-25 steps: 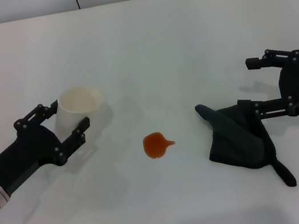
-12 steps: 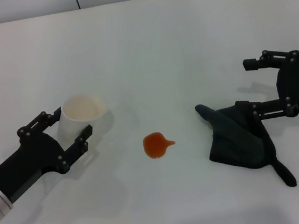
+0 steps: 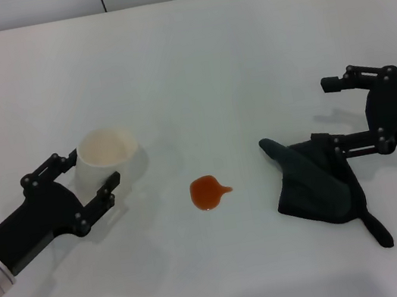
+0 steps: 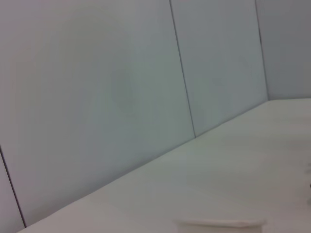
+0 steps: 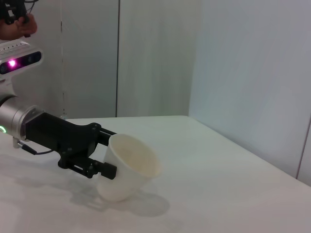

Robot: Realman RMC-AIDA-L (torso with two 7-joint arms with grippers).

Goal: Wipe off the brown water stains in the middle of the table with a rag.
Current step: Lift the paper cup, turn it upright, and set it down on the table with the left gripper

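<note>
My left pincer (image 3: 88,170) stood spread wide around the white cup (image 3: 106,156), one finger at each side, though I could not tell whether they pressed it. My right pincer (image 3: 325,112) gaped open over the far edge of the rag (image 3: 317,181), holding nothing. The rag lay crumpled on the white surface (image 3: 191,65), near the brown puddle at the middle.

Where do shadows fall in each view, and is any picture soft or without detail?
Head view: even light; soft shadows lie beside the cup and under the rag on the table. Right wrist view: a faint shadow under the tilted cup. Left wrist view: soft, mostly wall panels and table edge.
</note>
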